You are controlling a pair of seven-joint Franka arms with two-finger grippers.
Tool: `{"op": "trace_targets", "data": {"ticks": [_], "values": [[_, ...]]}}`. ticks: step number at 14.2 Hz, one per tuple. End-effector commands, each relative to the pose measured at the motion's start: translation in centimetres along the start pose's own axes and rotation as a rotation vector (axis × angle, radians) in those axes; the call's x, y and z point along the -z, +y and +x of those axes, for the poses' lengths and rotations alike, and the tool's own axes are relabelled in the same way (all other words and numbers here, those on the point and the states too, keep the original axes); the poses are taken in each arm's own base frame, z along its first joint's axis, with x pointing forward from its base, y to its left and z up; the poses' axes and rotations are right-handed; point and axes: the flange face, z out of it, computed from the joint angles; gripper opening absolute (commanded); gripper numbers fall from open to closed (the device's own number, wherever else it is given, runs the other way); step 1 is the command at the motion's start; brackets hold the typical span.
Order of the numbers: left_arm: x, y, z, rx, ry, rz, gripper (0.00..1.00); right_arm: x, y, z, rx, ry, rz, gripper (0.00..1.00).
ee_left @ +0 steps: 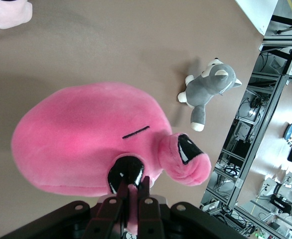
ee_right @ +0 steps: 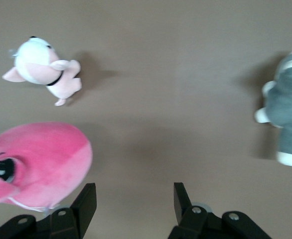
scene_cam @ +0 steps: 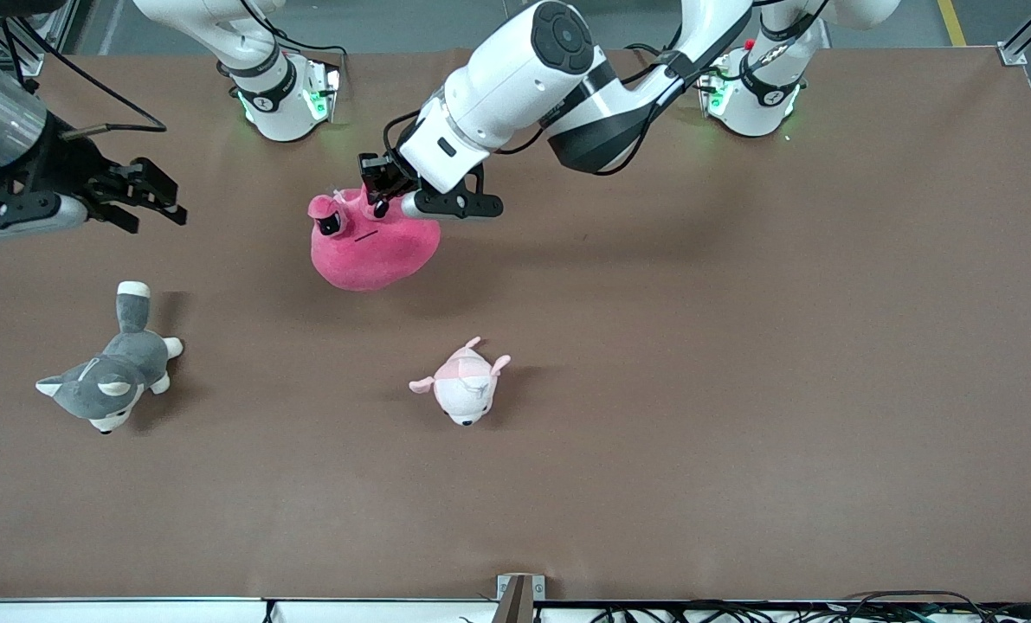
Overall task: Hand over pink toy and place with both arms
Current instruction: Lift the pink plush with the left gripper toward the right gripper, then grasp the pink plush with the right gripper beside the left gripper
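The left arm's black two-finger gripper (scene_cam: 380, 197) is pinching the top of the pink toy (scene_cam: 375, 247), a round hot-pink plush blob with a small lighter-pink head and shiny black eyes. In the left wrist view its fingers (ee_left: 120, 206) are sitting nearly together with a thin fold of pink fabric caught between them, just beside one black eye. The left arm is reaching in from its base and stretching toward the right arm's end of the brown desk (scene_cam: 740, 389). The pink toy is hanging about midway along the desk, closer to the robots' bases than to the front camera; its underside is well clear of the desk.

The right arm's black two-finger gripper (scene_cam: 147, 197) is hovering over bare desk at the right arm's end, its fingers (ee_right: 85, 205) spread wide apart and gripping nothing. The right wrist view is showing the pink toy close beside one finger, without touching it.

A small pale pink-and-white plush animal (scene_cam: 463, 387) is lying on the desk nearer to the front camera than the pink toy. A grey-and-white husky plush (scene_cam: 112, 372) is lying toward the right arm's end, well apart from both, under the right gripper's side of the desk.
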Motion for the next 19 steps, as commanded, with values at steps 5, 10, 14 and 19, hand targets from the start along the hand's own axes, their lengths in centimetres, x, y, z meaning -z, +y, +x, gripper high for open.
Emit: {"op": "trace_targets", "data": {"ticks": [5,10,14,19], "values": [[0.2,0.6,0.4,-0.003,0.007,-0.016,0.00,-4.3,-3.6,2.4,-0.009,-0.077,0.202,0.67],[-0.5,0.2,0.6,0.001,0.002,-0.006,0.00,-5.1,-7.7,2.5,-0.080,-0.120,0.329,0.67],[-0.6,0.1,0.7,0.000,0.003,-0.006,0.00,-6.3,-10.6,2.4,-0.033,-0.136,0.307,0.67],[-0.6,0.1,0.7,0.000,0.002,-0.005,0.00,-8.7,-12.4,2.4,0.013,-0.163,0.237,0.67]]}}
